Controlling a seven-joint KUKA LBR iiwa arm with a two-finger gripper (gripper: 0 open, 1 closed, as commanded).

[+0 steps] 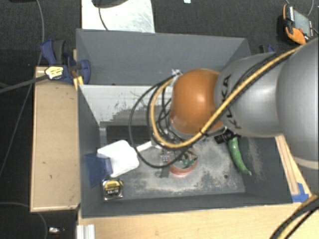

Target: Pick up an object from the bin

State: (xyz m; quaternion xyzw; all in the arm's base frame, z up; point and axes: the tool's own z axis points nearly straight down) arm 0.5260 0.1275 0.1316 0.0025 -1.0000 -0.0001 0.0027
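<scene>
My gripper (167, 160) hangs low in the middle of the bin, under the arm's wrist, largely hidden by cables. Right beside it on the floor lies a flat, round reddish disc (182, 171), partly covered by the gripper's body. To the gripper's left sits a crumpled white packet (119, 156), its near corner close to the gripper. A long green pepper-shaped thing (238, 156) lies on the right, apart from the gripper.
A blue piece (93, 169) sits under the white packet at the bin's left wall. A small yellow and black tape measure (112, 188) lies near the front left corner. The arm and its orange cover overhang the bin's middle and right.
</scene>
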